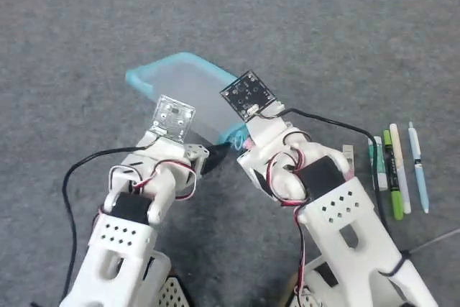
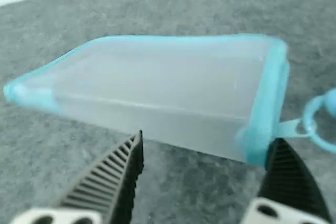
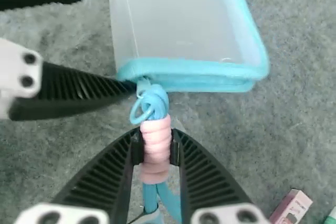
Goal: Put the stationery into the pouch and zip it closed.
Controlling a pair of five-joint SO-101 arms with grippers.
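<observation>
A translucent pouch with blue trim hangs with its zipper end lifted off the grey table ahead of both arms. Its short end carries a blue zipper ring and a pink pull charm. My right gripper is shut on that pink charm. My left gripper stands open just short of the pouch, one finger below the long side and the other by the corner near the zipper ring. Several pens lie in a row to the right of the right arm.
A small eraser lies between the right arm and the pens, its pink end visible near the right gripper. The left arm's dark fingers sit close beside the zipper end. Open grey carpet surrounds the pouch.
</observation>
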